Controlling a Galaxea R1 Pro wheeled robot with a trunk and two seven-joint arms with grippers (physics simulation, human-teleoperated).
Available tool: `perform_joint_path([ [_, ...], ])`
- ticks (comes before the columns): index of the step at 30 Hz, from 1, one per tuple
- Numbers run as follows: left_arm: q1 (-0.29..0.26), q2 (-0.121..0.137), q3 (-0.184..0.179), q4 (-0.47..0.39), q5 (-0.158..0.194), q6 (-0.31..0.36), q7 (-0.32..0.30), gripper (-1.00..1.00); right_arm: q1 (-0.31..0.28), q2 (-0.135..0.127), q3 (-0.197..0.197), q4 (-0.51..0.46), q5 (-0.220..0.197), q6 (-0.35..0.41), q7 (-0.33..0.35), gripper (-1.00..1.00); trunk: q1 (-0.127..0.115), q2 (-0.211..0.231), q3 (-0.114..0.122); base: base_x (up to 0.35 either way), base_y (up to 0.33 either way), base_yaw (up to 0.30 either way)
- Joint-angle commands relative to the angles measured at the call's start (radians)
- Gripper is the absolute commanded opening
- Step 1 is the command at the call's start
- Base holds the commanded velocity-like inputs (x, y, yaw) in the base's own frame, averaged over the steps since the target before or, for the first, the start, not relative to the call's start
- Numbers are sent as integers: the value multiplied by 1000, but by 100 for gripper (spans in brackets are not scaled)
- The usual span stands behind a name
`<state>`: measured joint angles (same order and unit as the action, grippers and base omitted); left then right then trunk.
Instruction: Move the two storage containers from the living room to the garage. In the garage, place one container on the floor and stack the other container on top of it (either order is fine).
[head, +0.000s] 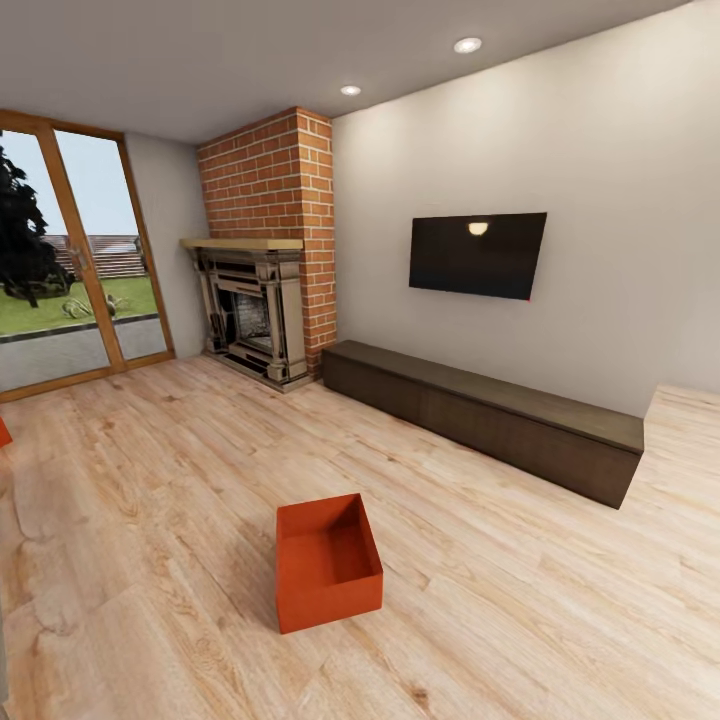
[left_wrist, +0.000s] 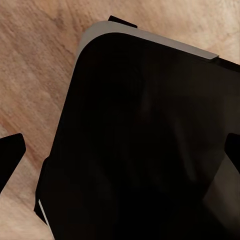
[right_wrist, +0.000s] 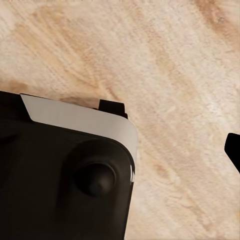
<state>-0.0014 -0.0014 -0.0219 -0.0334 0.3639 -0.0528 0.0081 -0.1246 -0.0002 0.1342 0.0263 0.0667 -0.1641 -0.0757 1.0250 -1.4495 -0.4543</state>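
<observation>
Left wrist view: a dark fingertip (left_wrist: 11, 150) enters at one edge and another at the opposite edge, the left jaws standing wide apart with nothing between them, above the robot's black, grey-trimmed base (left_wrist: 145, 140) and light wood plank floor (left_wrist: 35, 65). Right wrist view: a single dark fingertip (right_wrist: 234, 150) shows at one edge, so whether the right jaws are wide or narrow cannot be told; below lie the same base and plank floor. Head view: one orange-red storage container (head: 327, 560), open-topped and empty, stands on the plank floor of the living room, near the lower centre. A sliver of orange-red (head: 4, 432) touches the left edge; what it is cannot be told. Beyond stand a long dark low cabinet (head: 490, 415), a wall-mounted television (head: 478, 255), a brick fireplace (head: 265, 290) and a glazed door (head: 70, 260).
</observation>
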Motion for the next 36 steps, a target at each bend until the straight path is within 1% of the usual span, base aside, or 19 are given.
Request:
perform_joint_path([
  [1,0,0,-3,0,5,-2,1,100,-1,0,5,3,7,-4,-6,100,0,-1,-1,0,0,0],
  [10,0,0,-2,0,8,-2,1,100,-1,0,5,3,7,-7,-7,100,0,-1,-1,0,0,0],
  [16,0,-5,-4,0,7,-2,0,100,-1,1,5,3,7,-8,-7,100,0,-1,-1,0,0,0],
  [24,0,-10,1,0,9,-2,-7,100,-1,0,4,3,7,-7,-7,100,0,-1,-1,9,-1,0],
  [36,0,-9,5,1,13,-1,-7,100,-1,0,4,3,5,-6,-7,100,0,-1,-1,167,-90,0],
])
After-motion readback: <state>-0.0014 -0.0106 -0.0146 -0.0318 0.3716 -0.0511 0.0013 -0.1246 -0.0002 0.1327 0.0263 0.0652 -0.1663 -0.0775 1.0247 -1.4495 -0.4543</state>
